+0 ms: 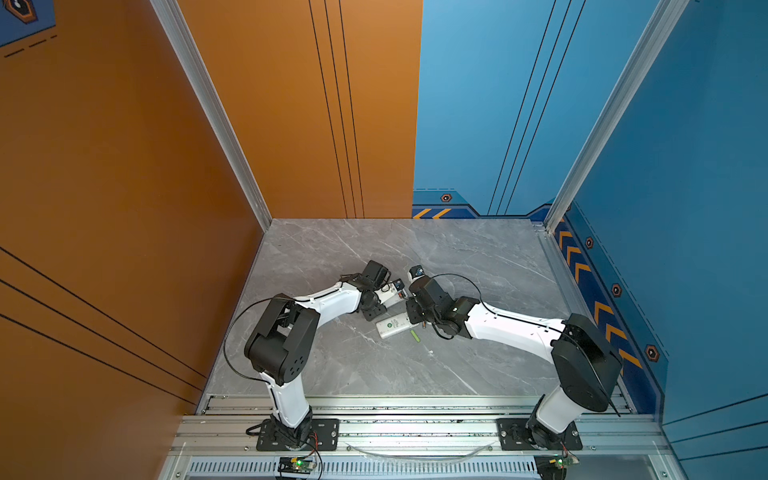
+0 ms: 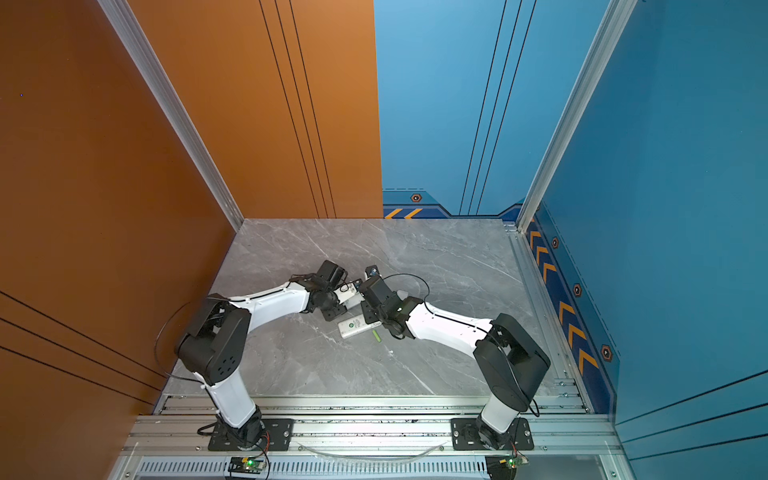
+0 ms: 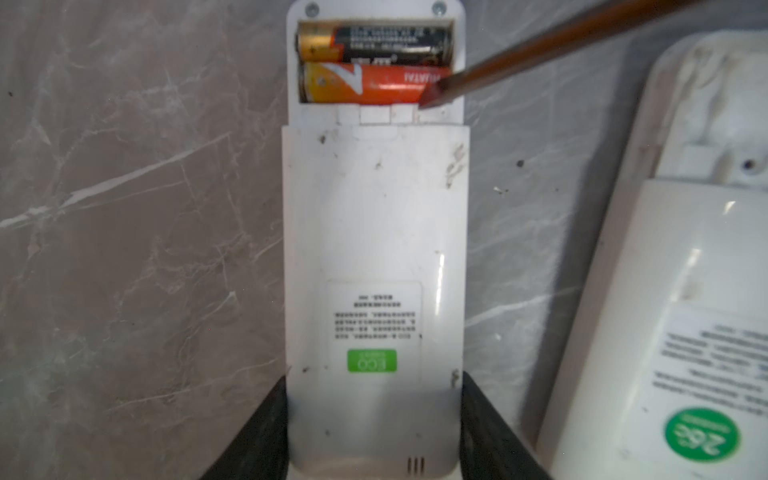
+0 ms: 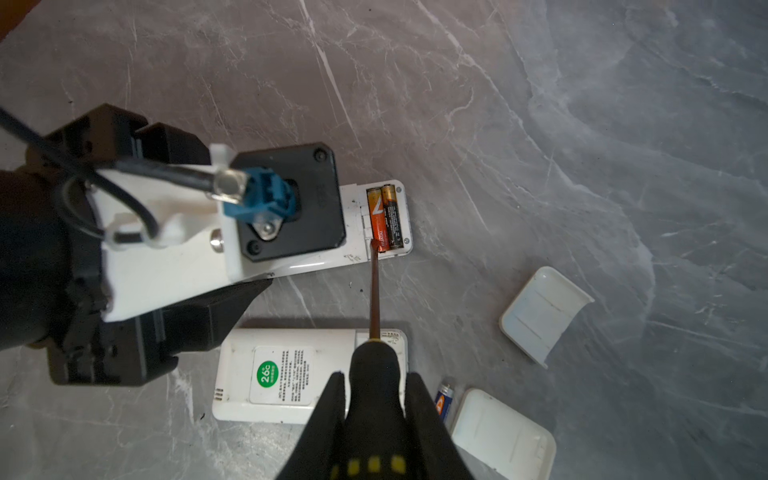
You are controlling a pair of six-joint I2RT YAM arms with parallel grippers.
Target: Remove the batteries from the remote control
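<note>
My left gripper (image 3: 374,415) is shut on the narrow end of a white remote control (image 3: 374,216) that lies back-up on the table. Its battery bay is uncovered and holds two batteries side by side, one black-and-gold (image 3: 386,41) and one orange-red (image 3: 374,85). My right gripper (image 4: 376,382) is shut on the black-and-yellow handle of a screwdriver (image 4: 374,291). The screwdriver's tip touches one end of the orange-red battery (image 4: 379,224). A lime green battery (image 1: 415,336) lies loose on the table in both top views. A blue battery (image 4: 444,401) lies beside a lid.
A second white remote (image 4: 291,374) with a green round sticker lies under the screwdriver handle, close to the held one. Two white lids (image 4: 544,313) (image 4: 503,436) rest on the grey marble table (image 1: 457,257). Orange and blue walls enclose the table.
</note>
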